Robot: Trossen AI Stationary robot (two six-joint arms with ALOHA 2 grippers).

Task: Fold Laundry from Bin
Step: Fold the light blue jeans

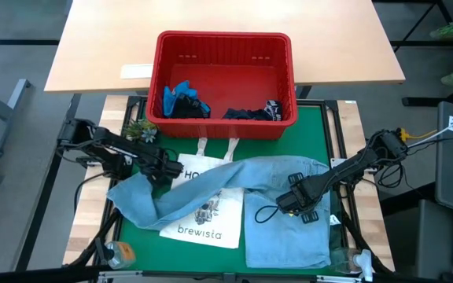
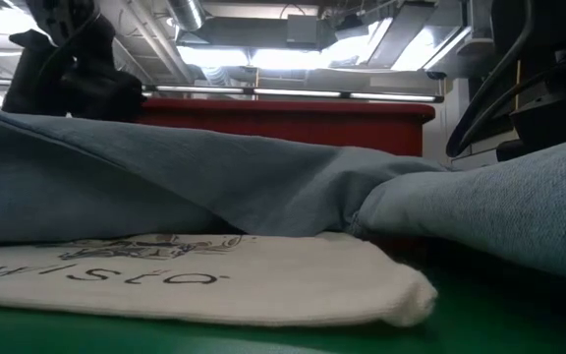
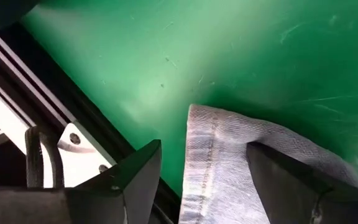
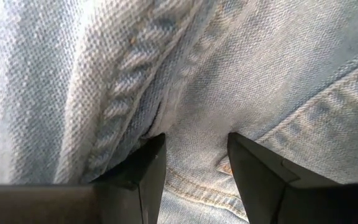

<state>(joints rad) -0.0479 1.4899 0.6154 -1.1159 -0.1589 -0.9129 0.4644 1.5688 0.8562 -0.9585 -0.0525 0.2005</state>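
Green worktop [image 1: 281, 134]: denim jeans sprawl over tote bag [image 1: 203, 216]. Left gripper [image 1: 162, 167] and right gripper [image 1: 299, 198] fingers straddle denim; 2 uneven pulls could drag the tote or slip a hem.

**What I cannot make out**

The denim jeans cover the middle of the tote bag [image 1: 203, 224], so its print reads only in part. In the bin [image 1: 223, 47], the dark garment [image 1: 252, 114] is too small to identify. My right hand [image 4: 194, 171] sits so close that denim fills its view. From bench height, the jeans hide the bin's lower wall.
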